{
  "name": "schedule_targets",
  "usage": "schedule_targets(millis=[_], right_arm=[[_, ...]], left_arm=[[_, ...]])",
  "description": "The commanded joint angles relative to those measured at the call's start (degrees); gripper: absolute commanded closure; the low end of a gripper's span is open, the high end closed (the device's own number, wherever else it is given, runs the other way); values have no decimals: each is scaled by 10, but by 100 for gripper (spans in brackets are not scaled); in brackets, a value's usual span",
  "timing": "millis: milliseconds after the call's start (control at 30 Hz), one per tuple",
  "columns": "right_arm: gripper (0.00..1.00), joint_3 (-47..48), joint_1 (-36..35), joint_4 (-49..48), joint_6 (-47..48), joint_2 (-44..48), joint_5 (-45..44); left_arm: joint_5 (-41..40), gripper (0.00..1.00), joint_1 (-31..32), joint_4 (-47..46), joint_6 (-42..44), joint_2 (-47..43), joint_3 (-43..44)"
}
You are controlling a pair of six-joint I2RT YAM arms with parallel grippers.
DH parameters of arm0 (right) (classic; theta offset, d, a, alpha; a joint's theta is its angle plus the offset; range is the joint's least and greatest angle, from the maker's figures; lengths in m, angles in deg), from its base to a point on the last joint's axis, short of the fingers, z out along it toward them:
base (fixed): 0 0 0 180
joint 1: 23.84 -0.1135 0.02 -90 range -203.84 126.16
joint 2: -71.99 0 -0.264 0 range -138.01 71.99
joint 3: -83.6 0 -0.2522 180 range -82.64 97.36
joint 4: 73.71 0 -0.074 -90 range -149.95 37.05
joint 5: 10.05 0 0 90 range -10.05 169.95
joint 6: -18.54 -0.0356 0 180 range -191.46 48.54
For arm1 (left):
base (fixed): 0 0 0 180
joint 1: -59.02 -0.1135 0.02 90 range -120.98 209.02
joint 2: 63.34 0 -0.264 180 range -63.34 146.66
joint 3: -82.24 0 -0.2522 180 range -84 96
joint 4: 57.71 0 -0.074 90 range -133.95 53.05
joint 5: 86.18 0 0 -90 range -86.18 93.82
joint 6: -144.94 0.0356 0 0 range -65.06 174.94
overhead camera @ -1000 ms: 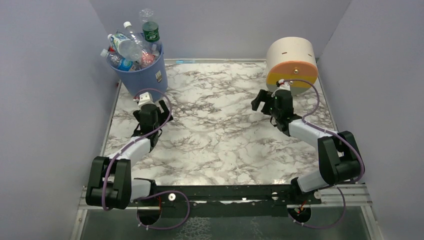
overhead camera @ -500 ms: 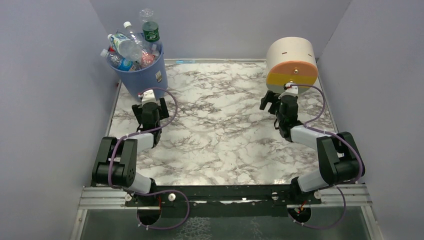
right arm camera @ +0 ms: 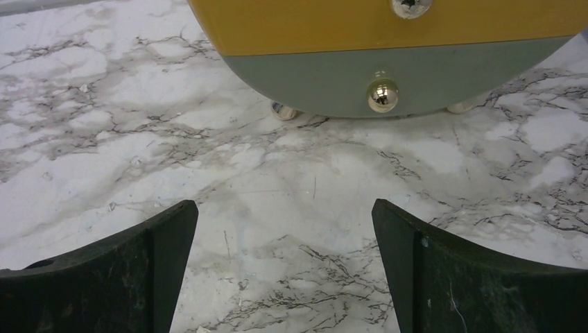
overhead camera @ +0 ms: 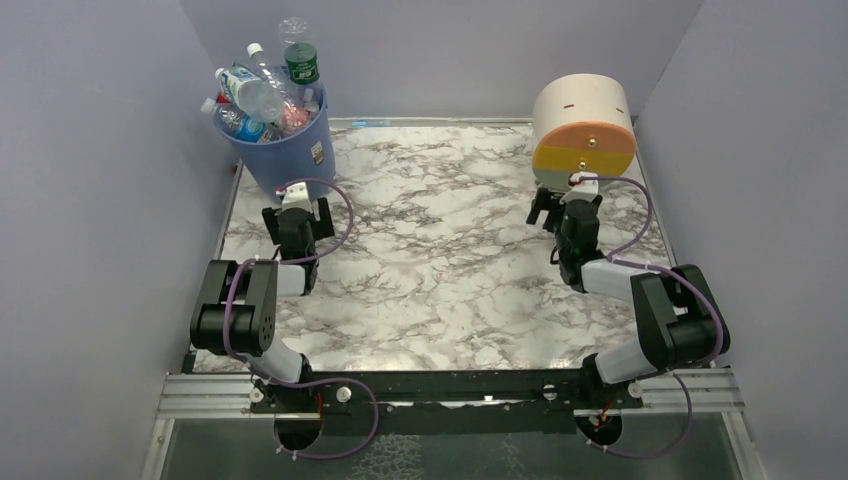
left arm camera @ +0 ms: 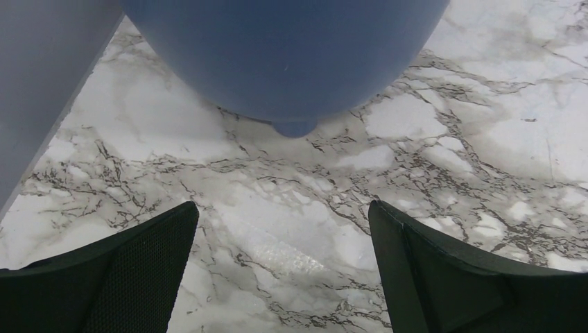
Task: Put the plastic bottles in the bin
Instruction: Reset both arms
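Observation:
The blue bin stands at the far left corner, piled with several clear plastic bottles that stick out above its rim. My left gripper sits just in front of the bin, open and empty; in the left wrist view its fingers frame bare marble below the bin's blue wall. My right gripper is open and empty too, close in front of the drum, with marble between its fingers.
A cream, orange and yellow drum lies on its side at the far right, its knobbed face filling the top of the right wrist view. Grey walls close in the marble table on three sides.
Both arms have shifted a little. The left gripper drew a little nearer the bin; the right gripper swung right to face the drum. Both stayed open.

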Motion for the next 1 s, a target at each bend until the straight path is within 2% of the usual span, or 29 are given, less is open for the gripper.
schedule_targets(millis=[0, 233, 400, 467, 533, 633, 700, 767, 967], right_arm=[[1, -14, 4, -37, 30, 10, -32], [1, -49, 4, -56, 48, 41, -30], [1, -73, 4, -75, 44, 27, -64], [1, -91, 3, -108, 39, 7, -62], [1, -102, 3, -157, 55, -13, -62], [1, -91, 4, -149, 53, -26, -55], [1, -91, 3, -167, 62, -41, -43], [1, -91, 4, -177, 71, -50, -38], [1, -84, 4, -172, 92, -61, 11]], left_arm=[[42, 1, -1, -36, 15, 7, -2], [91, 1, 1, -74, 35, 34, -9], [112, 1, 1, -98, 42, 28, -29], [131, 1, 1, -138, 50, 22, -56], [148, 1, 1, -218, 59, 21, -94], [151, 1, 2, -331, 62, 42, -141], [153, 1, 1, -336, 61, 31, -154], [158, 1, 2, -396, 64, 43, -175], [149, 1, 2, -350, 61, 40, -156]])
